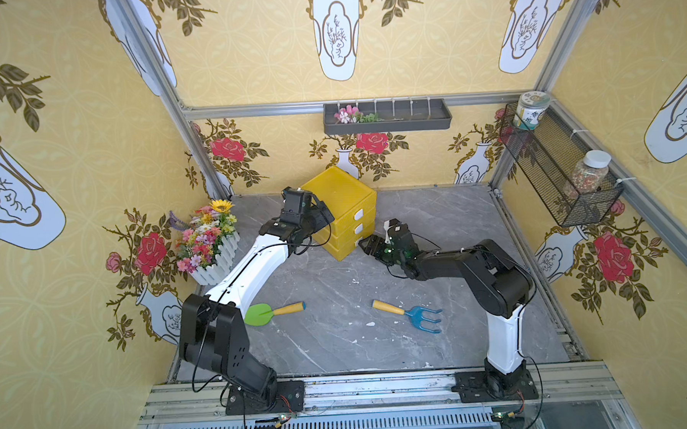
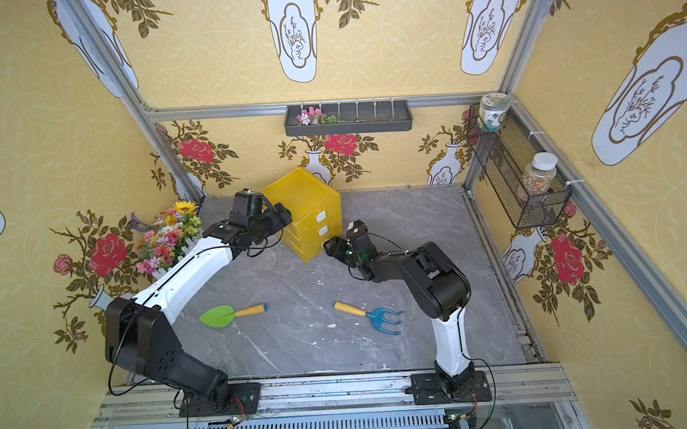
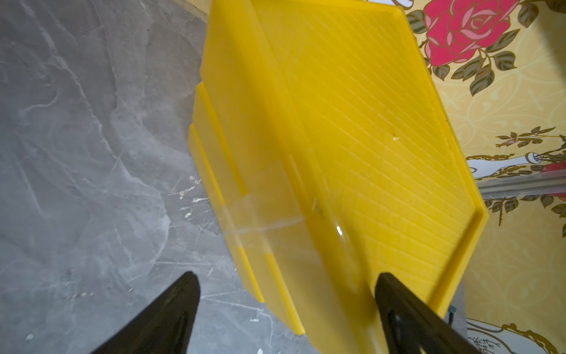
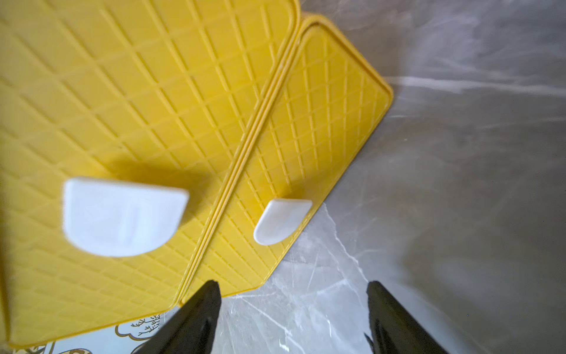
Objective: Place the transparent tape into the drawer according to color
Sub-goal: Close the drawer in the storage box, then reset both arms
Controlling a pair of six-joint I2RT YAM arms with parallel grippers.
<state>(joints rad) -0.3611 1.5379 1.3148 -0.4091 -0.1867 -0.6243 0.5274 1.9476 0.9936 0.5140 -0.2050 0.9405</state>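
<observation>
Presently left gripper (image 3: pixel 286 275), right gripper (image 4: pixel 293 284): jaws spread, empty, beside yellow drawers (image 1: pixel 345 201).

The inside of the yellow drawer cabinet (image 1: pixel 343 201) is hidden behind its closed fronts (image 1: pixel 348 223). In both top views its left side is covered by the left end effector (image 1: pixel 323 218), and the lowest handle (image 1: pixel 361 241) is partly covered by the right end effector (image 1: pixel 365 246). In the right wrist view the nearer handle (image 4: pixel 122 217) is blurred and the fingers (image 4: pixel 196 318) are cut off by the edge.

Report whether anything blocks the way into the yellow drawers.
All three drawer fronts look shut, so they bar the way themselves. Nothing lies between the open right gripper and the handles. No tape shows.
</observation>
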